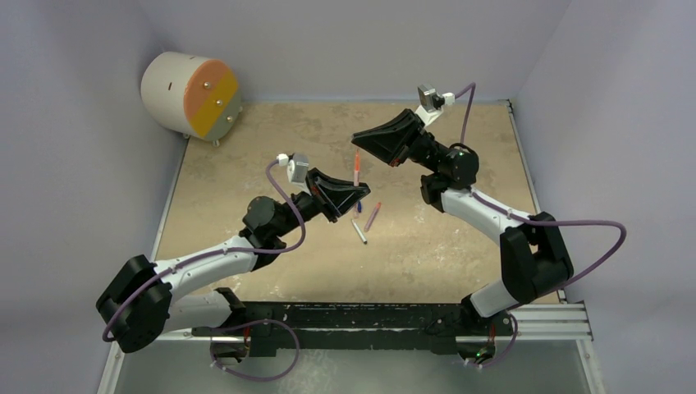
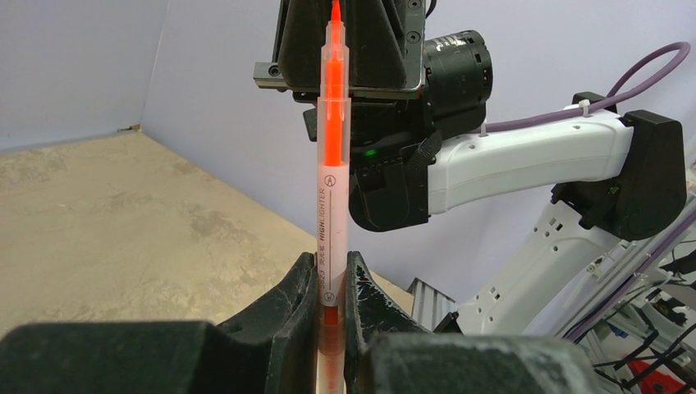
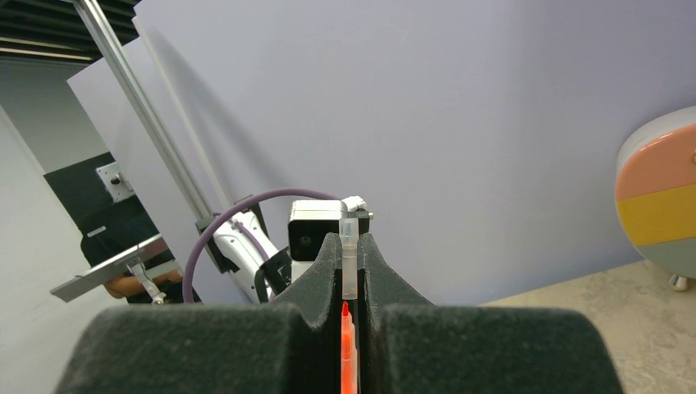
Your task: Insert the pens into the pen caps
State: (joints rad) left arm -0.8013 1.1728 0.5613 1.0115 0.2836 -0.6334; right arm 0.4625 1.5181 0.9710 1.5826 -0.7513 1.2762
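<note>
Mating step: the orange-red pen [image 2: 331, 164] was lined up tip-first with the pale cap [image 3: 350, 264]; judged barely started, not seated.
Left pincer [image 2: 331, 275]: clamped shut on the pen's lower barrel, with the pen standing straight out beyond its fingertips.
Right pincer [image 3: 350, 246]: closed on the cap, which poked just past its fingertips.
Pen tip: sat between the right pincer's fingers, right at the cap's near end; whether it had entered could not be told.
Alignment: pen and cap looked close to one line in both wrist views.
Doing it well: the push needed to run slowly along the pen's own axis, with both grips firm and any sideways offset corrected first, since the nib could catch on the cap's rim.
Risk: the thin barrel might slide back through the left pincer under pressure.
Waiting: a white pen [image 1: 359, 231], a mauve pen [image 1: 373, 216] and a dark blue cap [image 1: 359, 206] lay on the desk [image 1: 460, 238] just beside the left pincer.
</note>
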